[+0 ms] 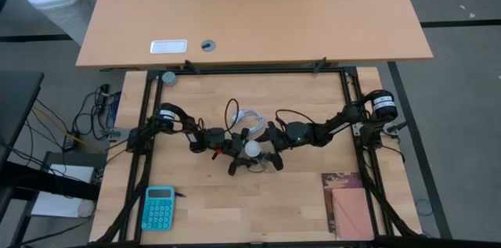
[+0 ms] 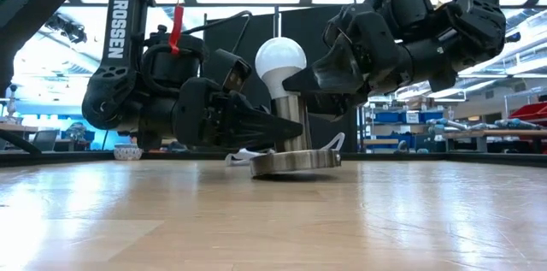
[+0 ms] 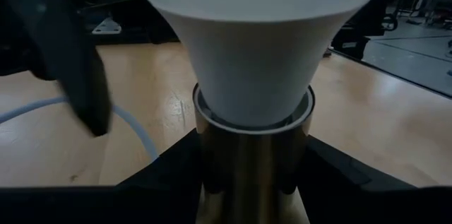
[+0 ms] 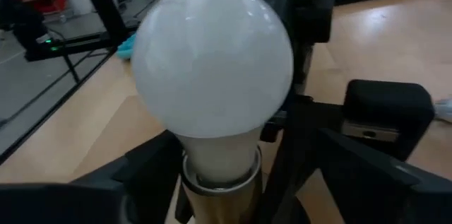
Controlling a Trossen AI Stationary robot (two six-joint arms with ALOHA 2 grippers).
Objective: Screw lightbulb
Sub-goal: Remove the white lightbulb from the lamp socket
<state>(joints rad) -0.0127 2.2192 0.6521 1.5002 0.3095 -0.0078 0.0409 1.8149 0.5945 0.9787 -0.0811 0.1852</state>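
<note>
The small white pear-shaped lightbulb (image 2: 280,61) is seated upright in a brushed-metal cylindrical socket (image 2: 293,121) that rises from a round flat silvery base disc (image 2: 296,162), near the middle of the pale wooden table (image 2: 273,220). In the left wrist view the bulb's neck is seen sunk inside the socket's rim, so the threading is judged to be well advanced, though how tight it sits cannot be told.

The left gripper (image 2: 286,130) is pinched on the metal socket tube, one dark finger on each side, and the socket is steadied by it. The right gripper (image 2: 320,79) is held at the bulb's level, just beside its globe; its jaws are seen spread to either side of the bulb in the right wrist view, with no clear contact, so the bulb is judged to be unheld.

Several risks are judged from here. If the bulb is regripped off-centre, the smooth globe could slip between the fingers and no turn would be passed on. If too much squeeze is applied, the thin shell could be cracked. If the left hold slackens, the socket could be spun with the bulb or tipped on its disc. The coiled white cable (image 1: 249,116) behind the socket could be snagged by either arm.
</note>
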